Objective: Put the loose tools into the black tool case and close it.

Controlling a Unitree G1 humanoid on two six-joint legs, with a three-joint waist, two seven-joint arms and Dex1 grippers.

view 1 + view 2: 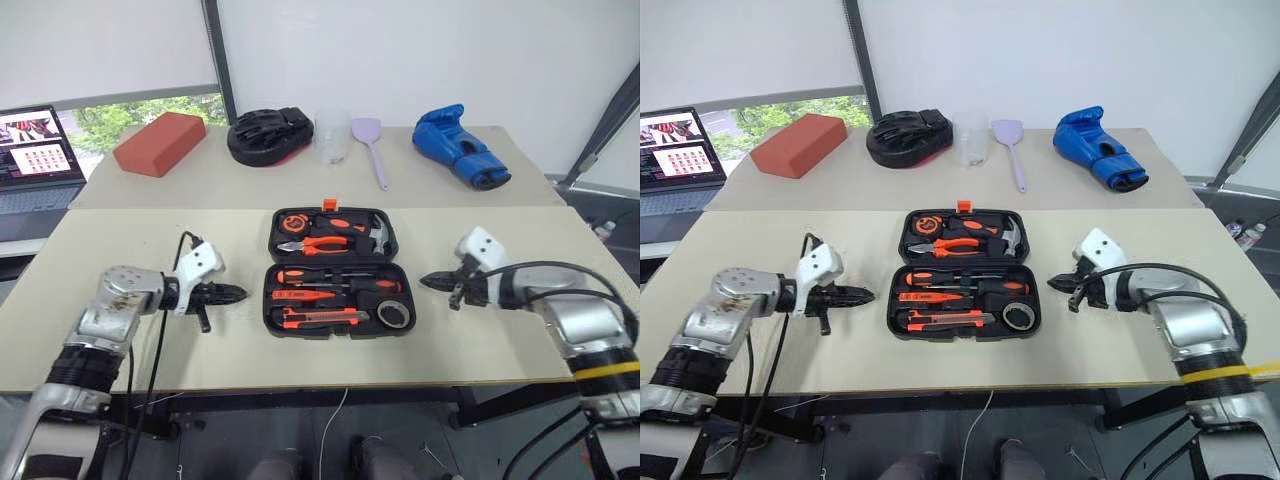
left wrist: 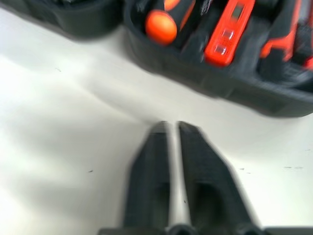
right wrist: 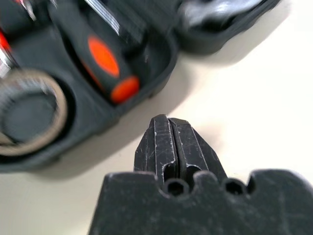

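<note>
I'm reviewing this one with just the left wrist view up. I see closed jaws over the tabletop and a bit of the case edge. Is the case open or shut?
Observer: The black tool case lies open flat, both halves up, between the two grippers.
Operator: Any tools left out on the table?
Observer: None that I see; the screwdrivers, utility knife and tape roll sit in the near half.
Operator: What's the other arm doing?
Observer: The right gripper hangs beside the case's right edge, jaws shut, holding nothing.
Operator: And mine, from above?
Observer: The left gripper points at the case's left side, apart from it, empty.
</note>
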